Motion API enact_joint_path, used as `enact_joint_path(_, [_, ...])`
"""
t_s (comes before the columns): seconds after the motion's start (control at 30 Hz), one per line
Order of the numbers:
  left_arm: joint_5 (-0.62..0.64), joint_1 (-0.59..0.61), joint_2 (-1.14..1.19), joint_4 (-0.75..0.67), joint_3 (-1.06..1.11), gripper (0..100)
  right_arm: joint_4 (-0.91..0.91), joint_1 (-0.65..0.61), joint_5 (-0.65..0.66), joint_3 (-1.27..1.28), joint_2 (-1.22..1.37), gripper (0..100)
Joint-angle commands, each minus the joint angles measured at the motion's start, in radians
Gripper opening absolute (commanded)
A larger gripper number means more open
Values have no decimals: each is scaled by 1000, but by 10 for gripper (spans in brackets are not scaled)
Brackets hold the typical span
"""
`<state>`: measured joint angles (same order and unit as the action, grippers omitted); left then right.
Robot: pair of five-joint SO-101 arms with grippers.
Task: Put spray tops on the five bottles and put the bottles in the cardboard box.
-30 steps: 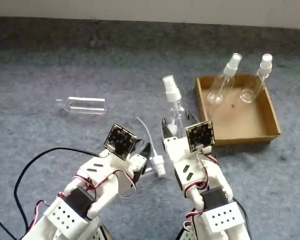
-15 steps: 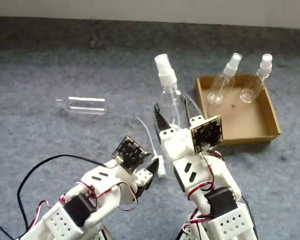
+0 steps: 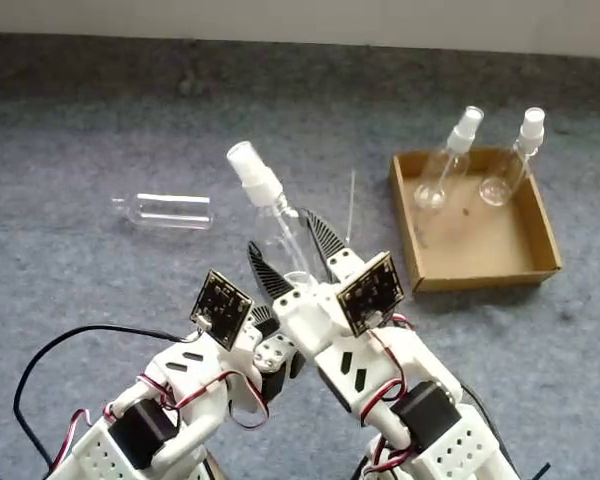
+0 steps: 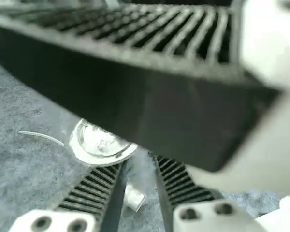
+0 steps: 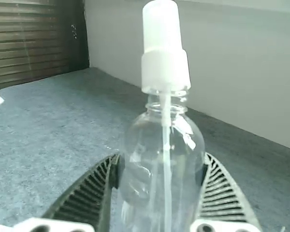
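Observation:
My right gripper (image 3: 280,235) (image 5: 160,162) is shut on a clear bottle (image 3: 277,222) (image 5: 160,145) that carries a white spray top (image 3: 253,171) (image 5: 164,53). It holds the bottle above the carpet, leaning to the left. My left gripper (image 3: 278,350) (image 4: 137,166) sits low, just under the right one, shut, with nothing in it. From there I see the held bottle's base (image 4: 100,145) from below. A bare clear bottle (image 3: 165,210) lies on its side at the left. Two capped bottles (image 3: 445,165) (image 3: 510,160) lean in the cardboard box (image 3: 480,240).
A thin white tube (image 3: 350,200) (image 4: 38,137) lies on the carpet just left of the box; its head is hidden under the right gripper. A small whitish piece (image 4: 134,198) lies on the carpet below the left gripper. A black cable (image 3: 40,350) loops at the front left.
My right gripper has lifted the capped bottle and swung it left, tilting it. The left arm has drawn back and slid under it. The loose spray top between the arms is now covered.

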<state>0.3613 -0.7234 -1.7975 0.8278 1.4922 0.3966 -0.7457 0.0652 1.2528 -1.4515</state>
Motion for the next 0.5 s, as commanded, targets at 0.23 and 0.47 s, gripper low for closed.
enact_joint_path(0.23, [8, 209, -24, 0, -25, 5, 8, -116, -2, -62, -13, 135])
enact_joint_path(0.47, [8, 318, -24, 0, -24, 5, 53, -111, -2, -62, -13, 135])
